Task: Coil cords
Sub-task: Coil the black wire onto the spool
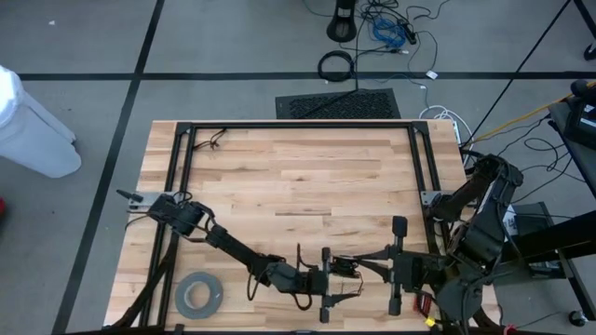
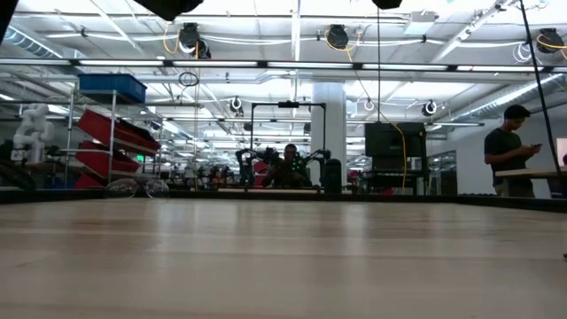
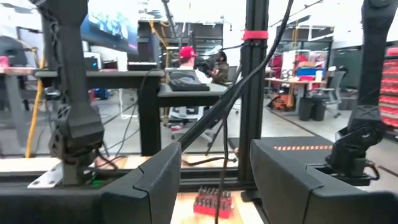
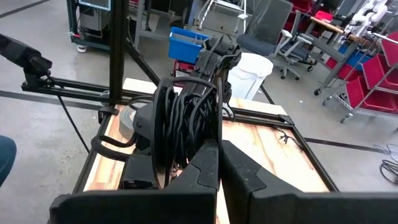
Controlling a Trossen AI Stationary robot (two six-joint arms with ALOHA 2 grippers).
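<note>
Both grippers meet well above the table's near edge. The left gripper (image 1: pixel 328 279) holds the wound cord (image 4: pixel 186 127) on its spread fingers, while the right gripper (image 1: pixel 372 270) has its jaws closed. Risk: loops could slide off if the tension drops, I'd guess

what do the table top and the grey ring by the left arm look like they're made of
The pale plank table top looks like wood with a smooth, matte finish: visible grain and butt-jointed strips. The flat grey ring looks like a roll of tape, dull grey with pale wood showing through its hollow centre; whether cloth or plastic cannot be told.
</note>
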